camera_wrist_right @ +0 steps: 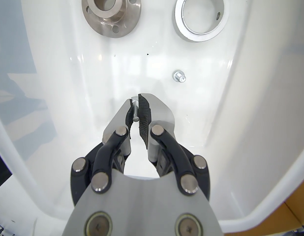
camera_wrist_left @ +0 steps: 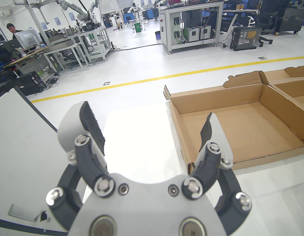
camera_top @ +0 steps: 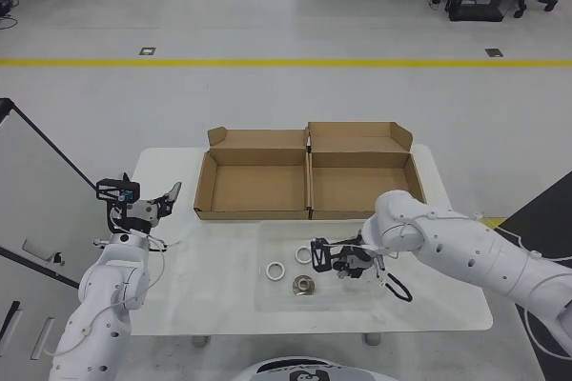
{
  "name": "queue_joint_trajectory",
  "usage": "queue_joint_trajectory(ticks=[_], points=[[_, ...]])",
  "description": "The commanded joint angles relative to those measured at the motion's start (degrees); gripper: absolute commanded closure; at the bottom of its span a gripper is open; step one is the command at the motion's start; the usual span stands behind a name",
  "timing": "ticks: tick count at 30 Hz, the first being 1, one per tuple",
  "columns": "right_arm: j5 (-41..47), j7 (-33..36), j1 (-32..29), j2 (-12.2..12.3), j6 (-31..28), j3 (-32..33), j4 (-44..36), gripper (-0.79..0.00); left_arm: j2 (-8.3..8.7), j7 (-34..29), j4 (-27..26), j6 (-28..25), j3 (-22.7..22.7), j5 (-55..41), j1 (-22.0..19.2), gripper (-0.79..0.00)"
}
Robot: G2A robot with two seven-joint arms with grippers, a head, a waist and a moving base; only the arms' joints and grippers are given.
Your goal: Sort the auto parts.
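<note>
Two open cardboard boxes (camera_top: 305, 181) sit side by side at the far side of the table (camera_top: 200, 305), with a clear tray (camera_top: 267, 303) just in front. A flange (camera_wrist_right: 117, 25) and a ring (camera_wrist_right: 200, 37) lie flat in the tray, bores upward, near a loose bolt (camera_wrist_right: 179, 77). The right gripper (camera_wrist_right: 136, 100), low in the tray, pinches a second bolt (camera_wrist_right: 135, 111). Its shank runs along the jaws, head at the tips. The left gripper (camera_wrist_left: 147, 110) hangs spread wide and empty near the table's left edge.
</note>
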Motion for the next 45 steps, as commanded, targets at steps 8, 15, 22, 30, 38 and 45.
queue_joint_trajectory(ticks=[8,15,22,30,38,45], points=[[2.34,0.11,1.06,2.54,-1.30,5.54,-7.61,0.000,0.00,0.00,0.00,0.00,0.00,0.00,0.00,-0.785],[6.34,-0.80,-0.28,5.53,-3.40,10.63,-13.99,0.000,0.00,0.00,0.00,0.00,0.00,0.00,0.00,-0.785],[8.97,-3.59,-0.43,7.78,-7.61,15.19,-16.73,0.000,0.00,0.00,0.00,0.00,0.00,0.00,0.00,-0.785],[9.64,-7.93,3.10,7.37,-11.94,16.58,-12.56,0.000,0.00,0.00,0.00,0.00,0.00,0.00,0.00,-0.785],[11.27,-11.59,10.01,2.66,-14.58,13.58,-5.50,0.000,0.00,0.00,0.00,0.00,0.00,0.00,0.00,-0.785],[18.50,-14.95,14.97,-1.62,-16.94,10.59,0.51,0.000,0.00,0.00,0.00,0.00,0.00,0.00,0.00,-0.785]])
